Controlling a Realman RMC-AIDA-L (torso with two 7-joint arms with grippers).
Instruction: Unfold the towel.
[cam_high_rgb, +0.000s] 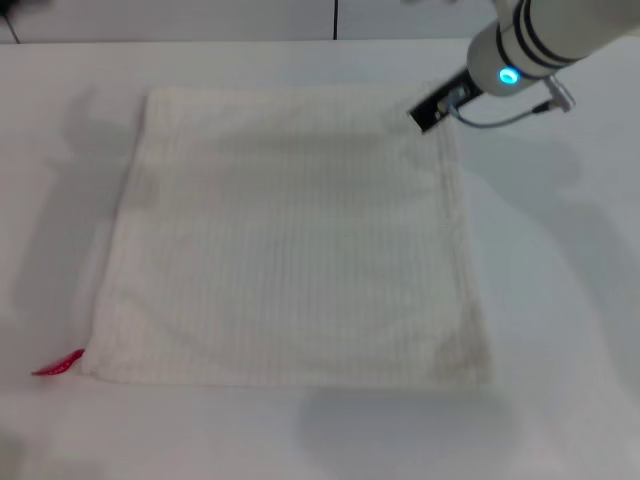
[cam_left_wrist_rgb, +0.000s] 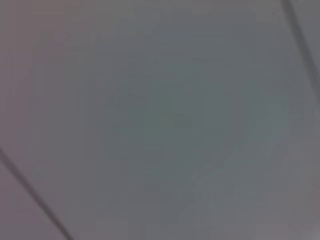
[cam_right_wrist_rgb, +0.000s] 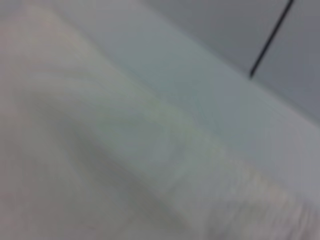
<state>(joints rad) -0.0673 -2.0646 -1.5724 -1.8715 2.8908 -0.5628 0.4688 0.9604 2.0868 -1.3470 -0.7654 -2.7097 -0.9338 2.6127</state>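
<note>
While the towel (cam_high_rgb: 290, 240) is lying flat on the white table (cam_high_rgb: 560, 300), the right gripper (cam_high_rgb: 437, 108) is hovering at its far right corner. Whether its grip is open, I cannot tell.

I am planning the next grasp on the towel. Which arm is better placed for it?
Probably the right: the right gripper is at the towel's far right corner on the table. The left arm is not in the head view.

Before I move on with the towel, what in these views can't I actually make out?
- Right pincer: in the head view only a dark tip shows at the far right corner of the towel; whether it is open or shut, gripping or just touching, cannot be told.
- Right wrist view: blurred cloth close up, no fingers visible.
- Left pincer: in no view; the left wrist view shows only a blurred grey surface.
- Red tag: too small to read.
</note>
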